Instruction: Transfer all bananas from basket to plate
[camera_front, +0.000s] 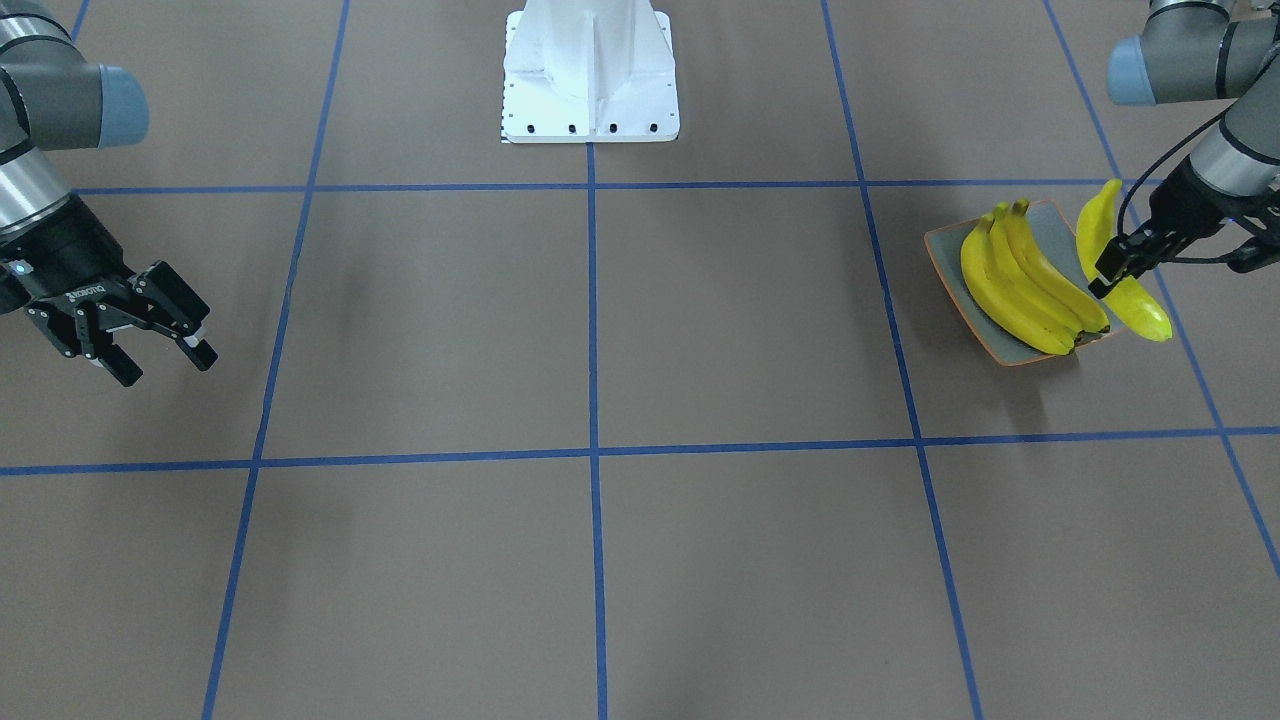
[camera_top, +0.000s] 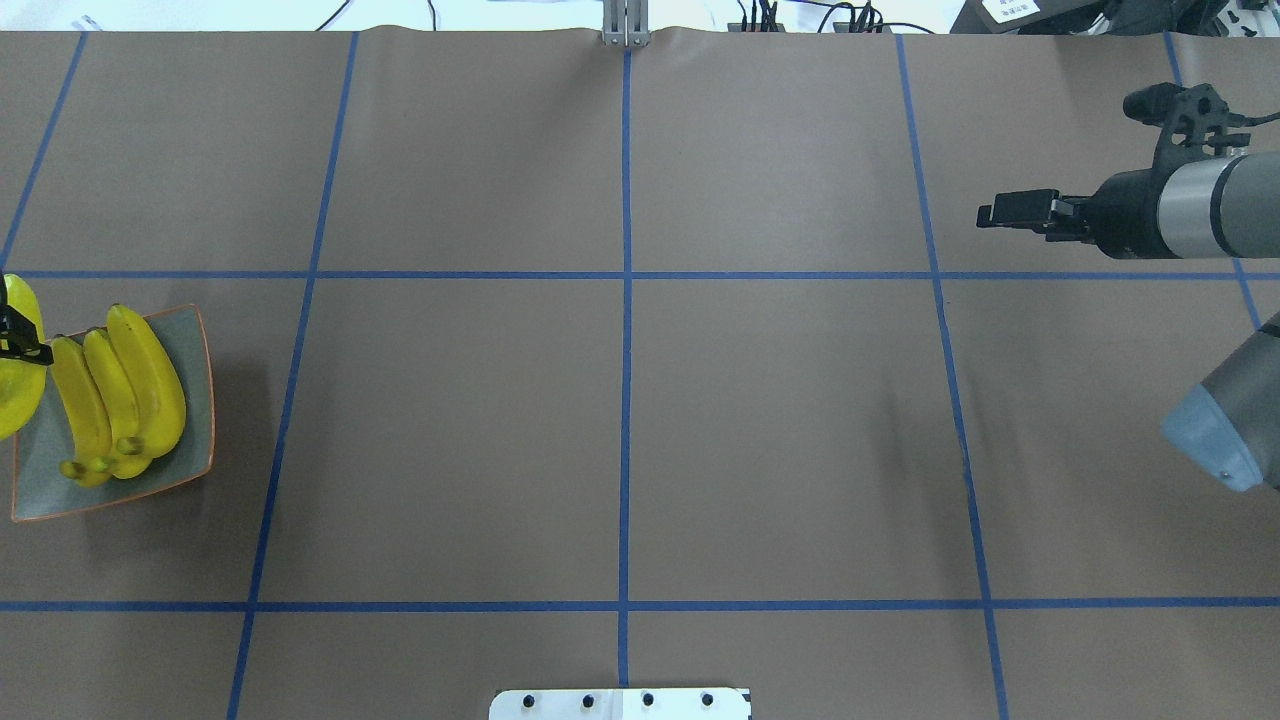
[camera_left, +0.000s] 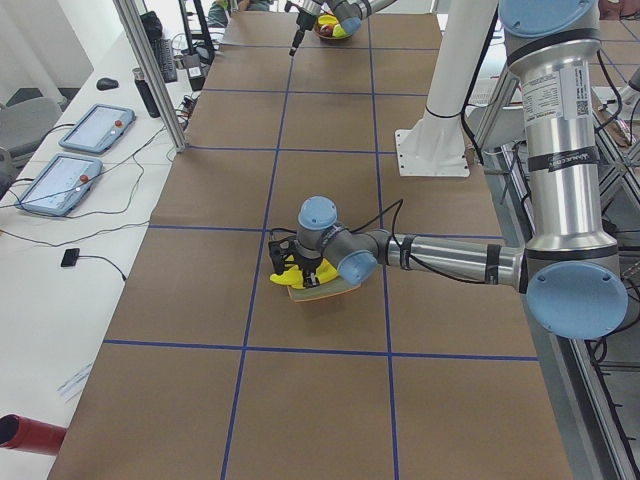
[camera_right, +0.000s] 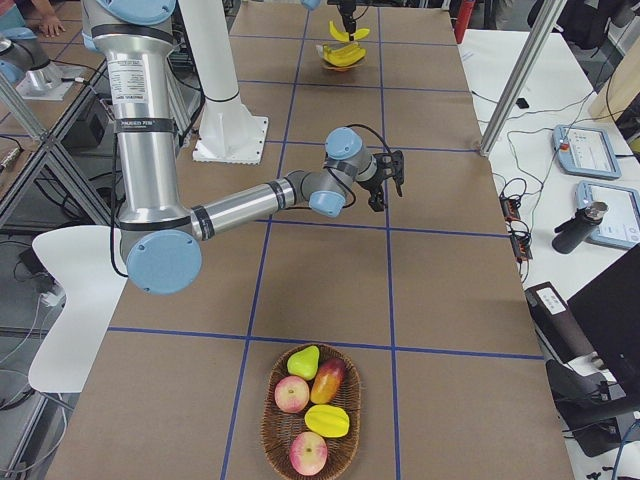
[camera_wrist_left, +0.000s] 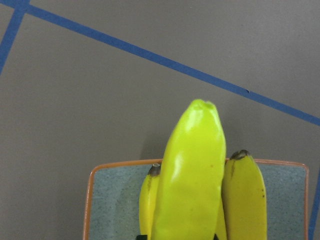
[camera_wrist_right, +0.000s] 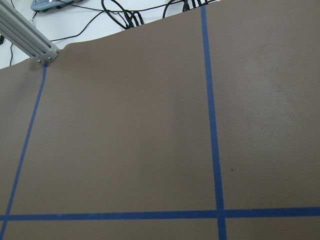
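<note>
Brown taped table (camera_front: 700, 330) carries the plate (camera_top: 195, 400) with three bananas (camera_front: 1030, 285) side by side; the left tool (camera_front: 1105, 275) grasps a fourth banana (camera_front: 1140, 305) over its edge, likely to add it, while the right tool (camera_front: 168, 366) hangs released.

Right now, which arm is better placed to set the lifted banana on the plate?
Left. The left claw is shut on the banana right by the plate, where three bananas lie. The right claw hangs open, empty, far across the table.
</note>
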